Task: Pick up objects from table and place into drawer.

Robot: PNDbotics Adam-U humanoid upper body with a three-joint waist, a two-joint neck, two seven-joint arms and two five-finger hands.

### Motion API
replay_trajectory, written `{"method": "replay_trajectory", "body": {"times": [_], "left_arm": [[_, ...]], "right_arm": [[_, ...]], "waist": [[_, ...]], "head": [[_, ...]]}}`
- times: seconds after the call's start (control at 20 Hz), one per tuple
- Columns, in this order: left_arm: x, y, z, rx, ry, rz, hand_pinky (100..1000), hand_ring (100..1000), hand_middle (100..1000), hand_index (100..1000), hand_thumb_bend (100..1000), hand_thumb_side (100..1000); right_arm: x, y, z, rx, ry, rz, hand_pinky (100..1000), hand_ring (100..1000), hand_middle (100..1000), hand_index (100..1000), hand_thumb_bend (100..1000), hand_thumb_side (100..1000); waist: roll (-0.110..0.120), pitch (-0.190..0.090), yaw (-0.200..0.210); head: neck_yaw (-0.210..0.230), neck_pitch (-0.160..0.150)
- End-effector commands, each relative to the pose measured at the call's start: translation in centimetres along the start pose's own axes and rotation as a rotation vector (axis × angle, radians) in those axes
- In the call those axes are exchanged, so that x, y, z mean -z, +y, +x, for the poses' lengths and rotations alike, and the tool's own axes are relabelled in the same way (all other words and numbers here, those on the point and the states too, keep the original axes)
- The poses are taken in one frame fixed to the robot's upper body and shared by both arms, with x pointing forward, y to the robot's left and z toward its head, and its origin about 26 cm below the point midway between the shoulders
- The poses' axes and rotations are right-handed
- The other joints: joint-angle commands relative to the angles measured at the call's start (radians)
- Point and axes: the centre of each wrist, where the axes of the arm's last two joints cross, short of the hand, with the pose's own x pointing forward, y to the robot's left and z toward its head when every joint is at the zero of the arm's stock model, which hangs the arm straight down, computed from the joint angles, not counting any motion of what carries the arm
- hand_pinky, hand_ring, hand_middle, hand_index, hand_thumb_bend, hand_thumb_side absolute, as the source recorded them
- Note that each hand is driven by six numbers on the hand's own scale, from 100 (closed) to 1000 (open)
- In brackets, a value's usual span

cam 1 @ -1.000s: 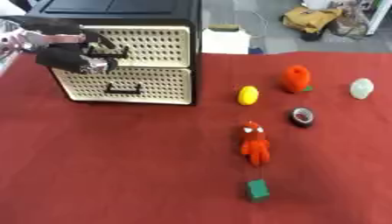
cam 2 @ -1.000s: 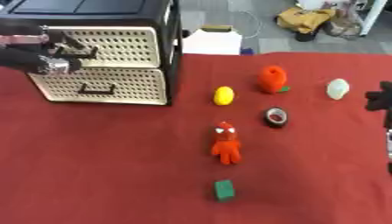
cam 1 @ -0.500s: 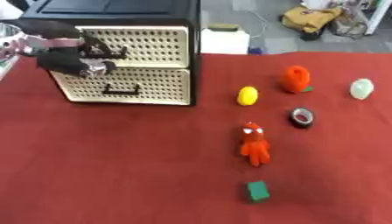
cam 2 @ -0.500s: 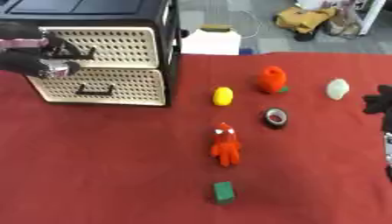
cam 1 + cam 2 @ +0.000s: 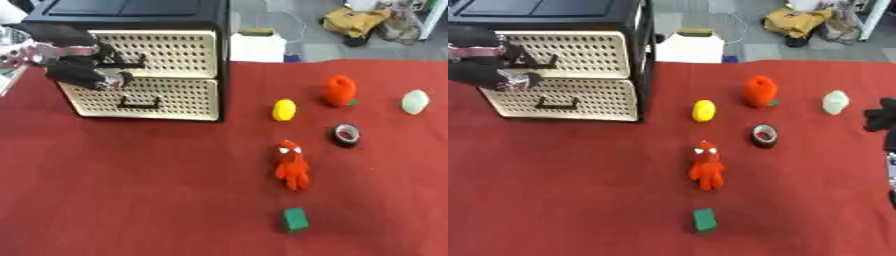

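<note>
Left eye view: the robot's left hand comes in from the left edge and sits at the front of a black drawer unit standing on the red table. Its dark fingers are curled at the black handle of the upper drawer, whose cream perforated front stands flush with the lower drawer; whether the fingers actually clasp the handle cannot be told. To the right of the unit, well apart from it, the loose items lie spread on the cloth: a yellow object, an orange round fruit-like toy behind it, a pale green object near the right edge, a dark roll of tape, a red figure toy lying lengthwise, and a green block nearest the camera. None touches another. A white box stands just behind the table's far edge, beside the unit.

Right eye view: the same layout appears shifted leftward. The right hand shows as a dark shape at the right edge, just right of the pale green object and not touching it; whether its fingers are clenched or released cannot be told. The left hand is again at the upper drawer's handle, both drawers closed and all the items out on the table.
</note>
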Motion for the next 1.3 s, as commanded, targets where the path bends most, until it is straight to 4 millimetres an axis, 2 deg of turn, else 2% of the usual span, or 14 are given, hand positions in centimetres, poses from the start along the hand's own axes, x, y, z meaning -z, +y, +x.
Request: {"method": "replay_trajectory", "body": {"times": [0.05, 0.5, 1.3], "left_arm": [[-0.4, 0.6, -0.3, 0.012, 0.017, 0.008, 100, 100, 100, 832, 199, 1000], [-0.6, 0.2, -0.4, 0.02, 0.017, 0.004, 100, 100, 100, 773, 192, 1000], [-2.0, -0.5, -0.2, 0.063, 0.023, 0.003, 100, 100, 100, 764, 194, 1000]], "right_arm": [[0.5, -0.3, 0.4, -0.013, -0.023, 0.0, 692, 706, 500, 785, 107, 779], [0.5, -0.4, 0.4, -0.014, -0.019, -0.003, 692, 706, 500, 785, 112, 779], [0.5, -0.5, 0.3, -0.014, -0.016, -0.009, 692, 706, 501, 785, 111, 782]], "waist": [[-0.001, -0.016, -0.001], [0.0, -0.018, -0.001], [-0.001, -0.026, 0.004]], "head": [[0.003, -0.009], [0.002, -0.007], [0.0, -0.008]]}}
